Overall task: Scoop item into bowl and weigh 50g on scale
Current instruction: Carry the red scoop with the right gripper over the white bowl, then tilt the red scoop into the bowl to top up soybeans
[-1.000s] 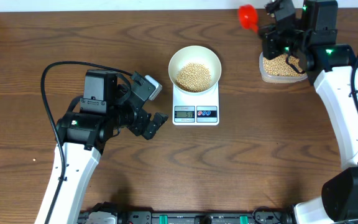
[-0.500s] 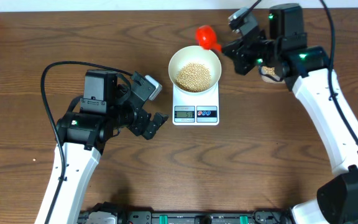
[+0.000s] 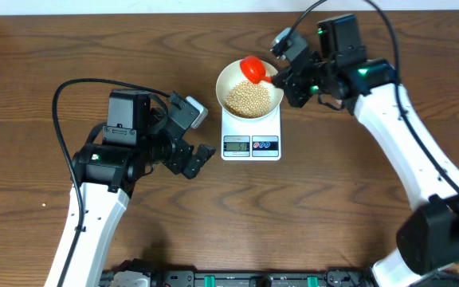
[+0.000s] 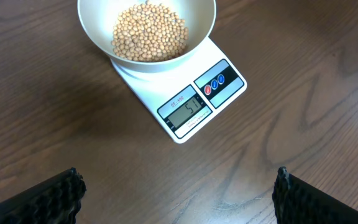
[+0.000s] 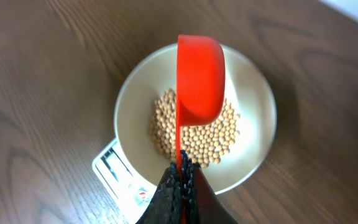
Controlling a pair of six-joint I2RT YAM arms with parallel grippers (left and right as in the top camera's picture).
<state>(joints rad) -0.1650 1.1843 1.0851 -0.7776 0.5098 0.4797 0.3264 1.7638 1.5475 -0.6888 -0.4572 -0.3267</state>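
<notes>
Beans (image 4: 149, 32) heap in white bowl (image 4: 98, 31); right end effector (image 5: 180, 174) grasps red scoop (image 5: 199, 78), left end effector (image 4: 176, 196) released.

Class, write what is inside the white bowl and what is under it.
Inside the bowl: a heap of tan beans, hiding its bottom. Under it: the scale, its platform mostly covered; the display and buttons show.

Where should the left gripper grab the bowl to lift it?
Pinch the bowl by its thin rim on the side facing the left gripper, from above, one finger inside. It looks too wide to span, the beans sit low in the middle, and the red scoop hangs over the far side.
</notes>
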